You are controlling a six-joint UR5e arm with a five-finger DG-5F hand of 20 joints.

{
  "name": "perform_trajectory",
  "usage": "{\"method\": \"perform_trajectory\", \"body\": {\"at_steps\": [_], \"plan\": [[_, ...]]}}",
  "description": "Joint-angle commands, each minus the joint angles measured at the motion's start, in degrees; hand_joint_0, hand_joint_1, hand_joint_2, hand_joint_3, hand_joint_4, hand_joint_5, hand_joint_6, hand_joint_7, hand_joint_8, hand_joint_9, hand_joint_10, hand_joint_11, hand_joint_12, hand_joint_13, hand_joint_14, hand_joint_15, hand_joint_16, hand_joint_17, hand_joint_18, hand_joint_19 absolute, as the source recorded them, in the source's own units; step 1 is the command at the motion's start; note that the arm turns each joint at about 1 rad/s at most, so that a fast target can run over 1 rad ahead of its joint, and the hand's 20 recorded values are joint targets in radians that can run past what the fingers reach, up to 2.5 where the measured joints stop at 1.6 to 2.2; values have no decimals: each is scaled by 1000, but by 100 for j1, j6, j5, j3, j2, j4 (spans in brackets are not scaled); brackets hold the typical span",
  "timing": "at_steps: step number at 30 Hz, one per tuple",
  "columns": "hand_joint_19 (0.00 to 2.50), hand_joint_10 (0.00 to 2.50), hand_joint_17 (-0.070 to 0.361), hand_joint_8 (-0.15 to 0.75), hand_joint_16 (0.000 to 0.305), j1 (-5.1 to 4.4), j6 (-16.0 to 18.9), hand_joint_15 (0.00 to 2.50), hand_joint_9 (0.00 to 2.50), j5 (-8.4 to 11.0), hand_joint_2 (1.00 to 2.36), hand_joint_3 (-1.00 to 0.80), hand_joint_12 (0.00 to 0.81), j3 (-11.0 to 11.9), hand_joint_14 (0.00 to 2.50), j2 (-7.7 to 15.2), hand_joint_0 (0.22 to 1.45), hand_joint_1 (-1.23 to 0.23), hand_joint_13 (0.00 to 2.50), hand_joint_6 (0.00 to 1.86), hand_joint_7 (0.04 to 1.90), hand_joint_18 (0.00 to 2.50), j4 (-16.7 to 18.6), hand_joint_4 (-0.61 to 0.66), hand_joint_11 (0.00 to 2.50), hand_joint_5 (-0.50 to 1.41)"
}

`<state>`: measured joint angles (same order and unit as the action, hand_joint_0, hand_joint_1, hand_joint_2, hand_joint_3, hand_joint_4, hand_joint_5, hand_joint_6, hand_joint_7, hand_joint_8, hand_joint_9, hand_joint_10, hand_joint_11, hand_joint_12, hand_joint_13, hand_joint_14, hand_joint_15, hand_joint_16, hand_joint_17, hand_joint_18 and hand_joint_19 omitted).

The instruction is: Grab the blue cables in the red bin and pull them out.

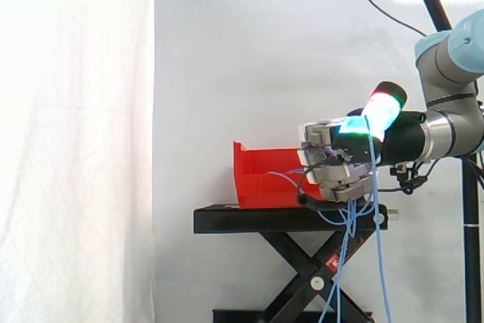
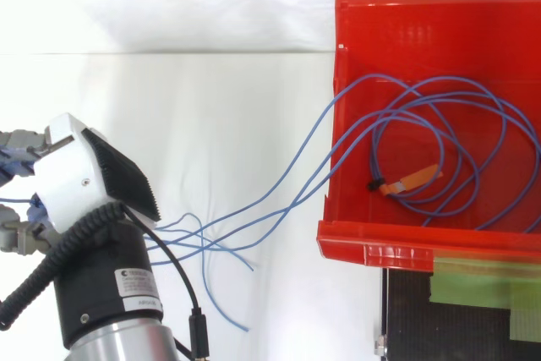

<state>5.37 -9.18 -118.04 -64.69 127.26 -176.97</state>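
Blue cables (image 2: 279, 196): looped loosely in the red bin (image 2: 372, 251), with several strands spilling over its wall and out to the robot hand (image 1: 336, 164)!
Robot hand: outside the bin, fingers curled tight, pinching the strands; loose ends dangle below.
Orange tag (image 2: 412, 179): in the bin, among the loops.
Red bin: on the black desk (image 1: 249, 219).

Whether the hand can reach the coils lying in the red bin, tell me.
Likely yes: the red bin is open-topped and nothing covers the coils, though the hand sits outside it, fingers curled round the blue cables.
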Motion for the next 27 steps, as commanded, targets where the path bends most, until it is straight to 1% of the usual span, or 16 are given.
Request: {"method": "perform_trajectory", "body": {"at_steps": [1,3,4,12,15,17,20,27], "plan": [[1999,25,67,216,30,0,0,1089,1076,0,1000,-1000,247,-8,2500,0,877,-918,1119,230,962,1487,-4,10,754,1149],[1999,25,67,215,30,0,0,1118,1072,0,1000,-1000,248,1,2500,0,877,-918,1117,230,962,1487,4,17,750,1149],[1998,26,67,214,30,0,0,1086,1071,0,1000,-1000,251,1,2500,0,877,-918,1120,230,961,1486,4,10,760,1149],[1994,25,67,214,30,0,0,1117,1061,0,1000,-1000,246,1,2500,0,878,-919,1118,230,962,1484,-4,10,763,1150],[1995,23,67,212,30,8,0,1084,1062,0,1000,-1000,252,1,2500,0,878,-919,1122,231,954,1483,4,9,767,1151],[1998,26,68,215,30,0,0,1120,1060,0,1000,-1000,244,1,2500,0,878,-920,1119,229,955,1483,-4,9,770,1151],[1997,25,67,215,30,0,0,1090,1060,0,1000,-1000,250,-8,2500,0,878,-919,1121,229,963,1482,-4,10,764,1150],[1994,25,69,216,31,8,0,1114,1057,0,1000,-1000,250,1,2500,0,877,-917,1119,228,963,1483,4,9,770,1151]]}}
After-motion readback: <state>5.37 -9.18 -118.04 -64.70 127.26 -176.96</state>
